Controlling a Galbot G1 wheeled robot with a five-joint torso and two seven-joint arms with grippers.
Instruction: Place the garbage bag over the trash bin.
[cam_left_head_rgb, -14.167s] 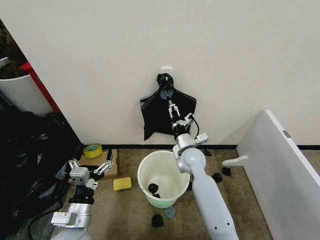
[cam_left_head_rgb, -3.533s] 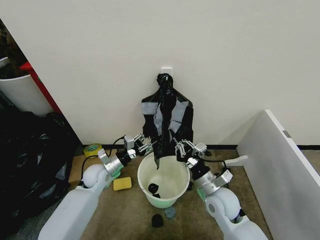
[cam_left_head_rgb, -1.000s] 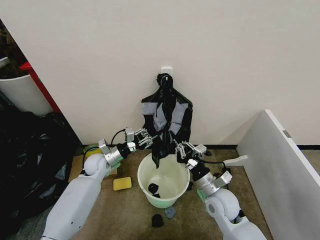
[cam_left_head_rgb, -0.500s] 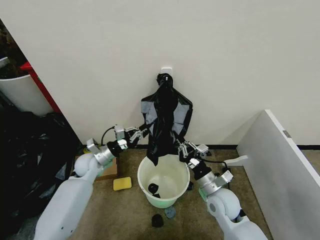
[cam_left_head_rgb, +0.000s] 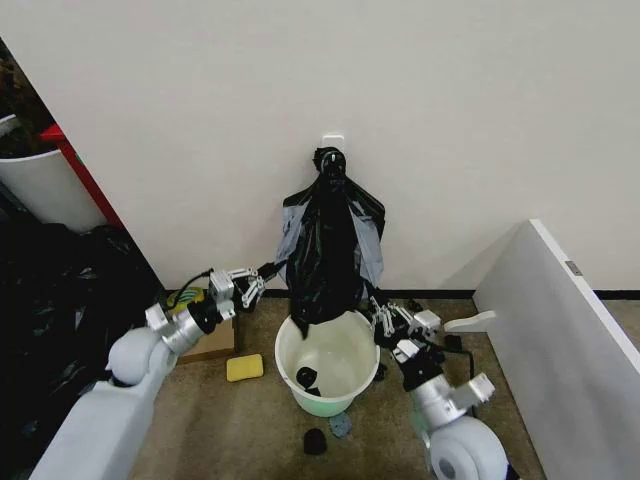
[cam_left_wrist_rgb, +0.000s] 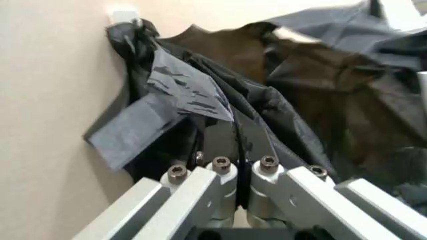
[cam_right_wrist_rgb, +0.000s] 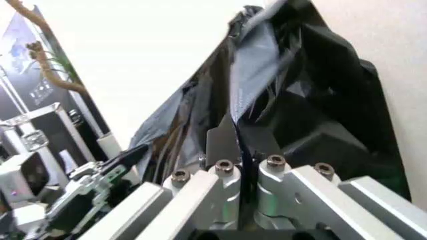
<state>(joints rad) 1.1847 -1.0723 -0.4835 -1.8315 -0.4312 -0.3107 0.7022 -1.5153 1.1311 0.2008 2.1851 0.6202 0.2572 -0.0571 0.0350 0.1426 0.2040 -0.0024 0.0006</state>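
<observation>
Nearest you on the floor sits the trash bin (cam_left_head_rgb: 327, 362), a round white bucket with a dark scrap lying at its bottom. Small dark bits lie on the carpet in front of it, and a yellow sponge (cam_left_head_rgb: 243, 368) rests just to its left.

Your right gripper (cam_left_head_rgb: 385, 318) is at the bin's right rim. In its wrist view the two fingers (cam_right_wrist_rgb: 230, 145) are pressed together with a fold of black plastic caught between them, so it is clamped on the garbage bag (cam_left_head_rgb: 322, 262).

Your left gripper (cam_left_head_rgb: 258, 281) reaches in from the left, above the cardboard box (cam_left_head_rgb: 208, 340) and the roll of yellow tape (cam_left_head_rgb: 187, 298). Its fingers (cam_left_wrist_rgb: 223, 145) are likewise closed flat on the bag's film, holding its left edge.

Between the two grippers the garbage bag hangs as a glossy, wrinkled black mass directly above the bin, its lowest folds reaching the bin's far rim. It is drawn out sideways at the bottom and narrows upward.

Behind it, the black bundle (cam_left_head_rgb: 369, 232) with grey tape patches hangs from a white wall hook (cam_left_head_rgb: 333, 139); the bag overlaps it, and you cannot tell where one film ends and the other begins near the top.
</observation>
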